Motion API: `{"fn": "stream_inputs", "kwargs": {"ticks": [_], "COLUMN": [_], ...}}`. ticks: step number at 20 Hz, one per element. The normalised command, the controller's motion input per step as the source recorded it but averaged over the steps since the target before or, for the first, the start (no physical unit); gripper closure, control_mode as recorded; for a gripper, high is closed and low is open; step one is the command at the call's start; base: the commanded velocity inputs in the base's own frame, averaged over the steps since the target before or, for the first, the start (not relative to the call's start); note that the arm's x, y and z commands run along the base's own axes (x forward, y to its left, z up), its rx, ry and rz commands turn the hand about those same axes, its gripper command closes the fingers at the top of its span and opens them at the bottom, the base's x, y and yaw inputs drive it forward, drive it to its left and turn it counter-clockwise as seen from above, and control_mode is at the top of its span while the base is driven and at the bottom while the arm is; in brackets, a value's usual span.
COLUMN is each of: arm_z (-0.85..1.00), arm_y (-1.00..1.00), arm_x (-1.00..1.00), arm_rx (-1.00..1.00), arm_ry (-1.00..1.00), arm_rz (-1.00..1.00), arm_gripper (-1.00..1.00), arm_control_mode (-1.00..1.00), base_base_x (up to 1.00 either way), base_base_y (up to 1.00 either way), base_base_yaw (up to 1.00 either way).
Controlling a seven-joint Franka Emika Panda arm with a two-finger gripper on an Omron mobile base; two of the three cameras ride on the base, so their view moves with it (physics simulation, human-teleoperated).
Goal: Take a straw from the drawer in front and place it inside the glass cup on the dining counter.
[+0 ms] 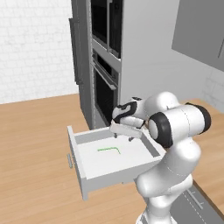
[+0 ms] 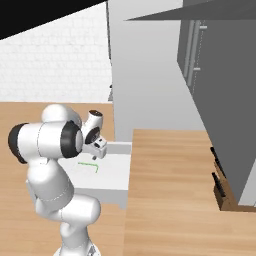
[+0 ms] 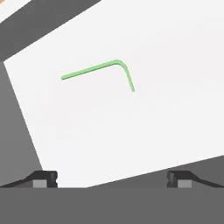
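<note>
The drawer (image 1: 83,168) stands pulled out, a shallow light grey box with a white floor (image 3: 131,131). On that floor lies the straw (image 1: 109,149), thin, light green and bent into an L near one end (image 3: 100,68); it also shows as a small green line (image 2: 89,164). My gripper (image 1: 124,138) hovers open over the drawer's back part, a little above and behind the straw, touching nothing. Its two fingertips stand wide apart with nothing between them (image 3: 111,179). The glass cup and the dining counter are out of view.
A tall dark oven stack (image 1: 105,65) rises right behind the drawer. A wooden countertop (image 2: 170,190) runs beside the drawer, with a brown block (image 2: 222,192) at its far edge under dark wall cabinets (image 2: 220,75). The drawer's bar handle (image 1: 69,160) juts towards the wooden floor.
</note>
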Motion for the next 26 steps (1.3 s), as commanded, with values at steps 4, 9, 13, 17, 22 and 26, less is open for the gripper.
{"fn": "stream_inputs", "kwargs": {"ticks": [4,9,13,17,22,26], "arm_z": [-0.34,-0.37,-0.27,-0.12,-0.26,-0.3], "arm_y": [-0.14,-0.01,0.0,0.0,-0.03,-0.01], "arm_x": [0.12,0.41,0.42,0.38,0.23,0.0], "arm_rx": [-0.04,-0.09,-0.04,0.0,0.0,-0.01], "arm_ry": [0.0,0.09,0.01,0.0,0.0,0.0], "arm_rz": [0.07,0.03,0.03,0.01,0.04,0.04], "arm_gripper": [-1.0,-1.0,-1.0,-1.0,-1.0,-1.0], "arm_control_mode": [-1.0,-1.0,-1.0,-1.0,-1.0,-1.0], "base_base_x": [0.0,0.0,0.0,0.0,0.0,0.0], "base_base_y": [0.0,0.0,0.0,0.0,0.0,0.0], "base_base_yaw": [0.0,0.0,0.0,0.0,0.0,0.0]}}
